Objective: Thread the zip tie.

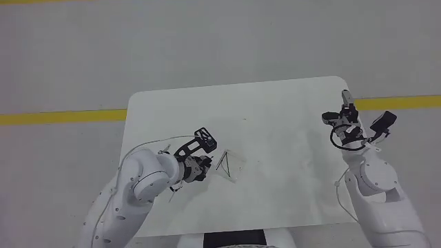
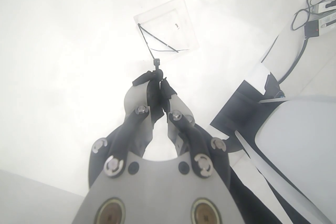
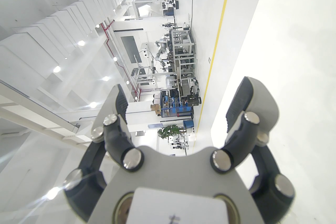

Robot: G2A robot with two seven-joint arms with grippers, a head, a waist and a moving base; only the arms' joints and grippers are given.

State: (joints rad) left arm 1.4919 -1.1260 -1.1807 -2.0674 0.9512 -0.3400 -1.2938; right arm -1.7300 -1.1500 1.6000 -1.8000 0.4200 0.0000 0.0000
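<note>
At desk point(image 1: 275, 124) near-left, L gripper point(image 2: 159, 79) clenched on zip tie point(image 2: 147, 42) head end, other ties loose at clear tray point(image 2: 187, 20), prob. steadying it for threading; R gripper point(image 3: 182, 86) released, idle at right edge

Overhead looking down, wrist cameras close, table point(image 1: 275, 124) shared
</note>
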